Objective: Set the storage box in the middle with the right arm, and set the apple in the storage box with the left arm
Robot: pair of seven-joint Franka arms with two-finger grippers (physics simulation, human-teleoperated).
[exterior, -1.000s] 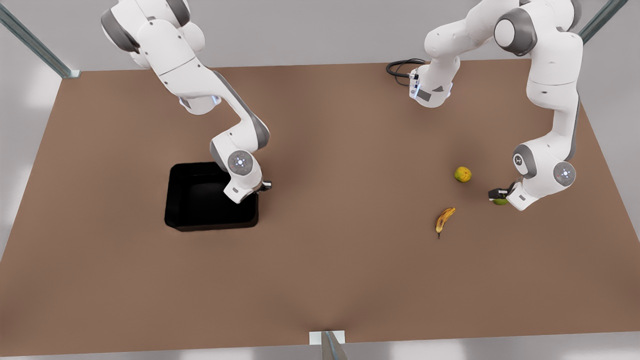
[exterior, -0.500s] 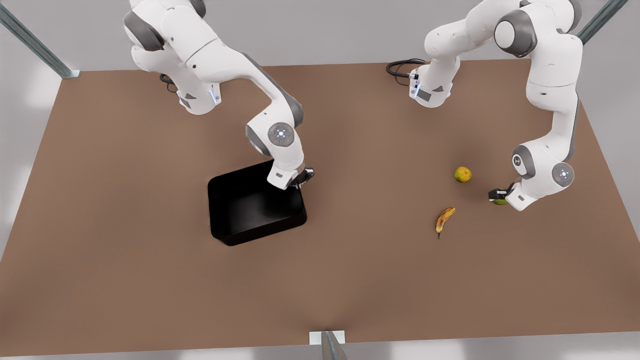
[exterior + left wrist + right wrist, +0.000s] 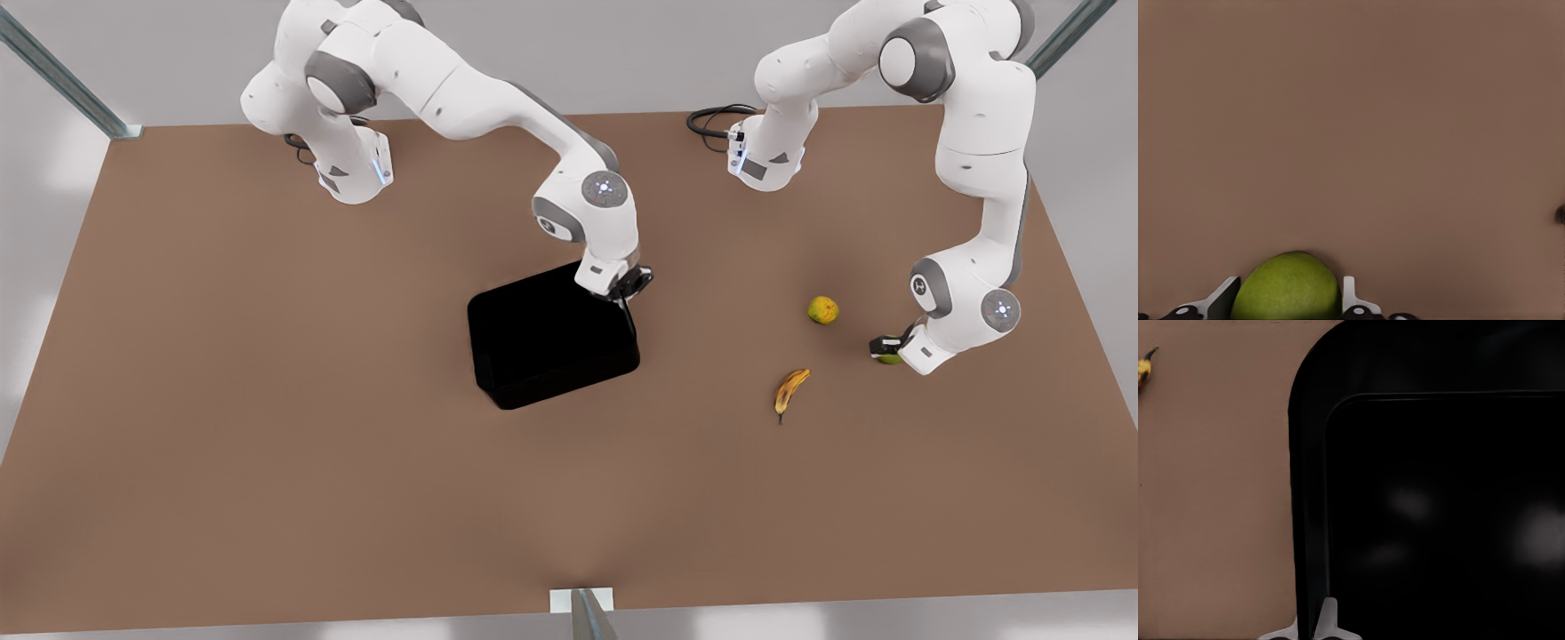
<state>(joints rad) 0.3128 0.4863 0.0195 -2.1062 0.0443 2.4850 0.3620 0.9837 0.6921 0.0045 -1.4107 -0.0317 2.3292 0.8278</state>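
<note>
Since the earlier frames we have dragged the box (image 3: 553, 336) well toward the front view's right: it was far over on the left, and now it sits about mid-table, turned a little more askew. Our right gripper (image 3: 625, 293) moved with it, and that arm now stretches out long from its base. Nothing else changed; the left gripper (image 3: 889, 348), apple (image 3: 889, 358), banana (image 3: 790, 389) and orange fruit (image 3: 823, 309) all sit as before.

Right gripper is clamped on the box's wall near a corner. In the right wrist view the fingers (image 3: 1327, 621) pinch the rim (image 3: 1305, 520), with the box interior spreading out beyond them. We judge that a rim pinch is used because the box is far too wide to span, and that holding at a corner is why it swivels as it is pulled.

Left gripper stays low on the table with the apple between its fingers (image 3: 1353, 297). In the left wrist view the apple (image 3: 1286, 288) fills the gap and both fingers sit against its sides, so we read it as closed on the apple, not yet lifted. The orange fruit lies near the left gripper, the banana a little further, and the box well apart.

We judge that the left arm waits with the apple gripped until the box is let go in the middle, which looks nearly done.
</note>
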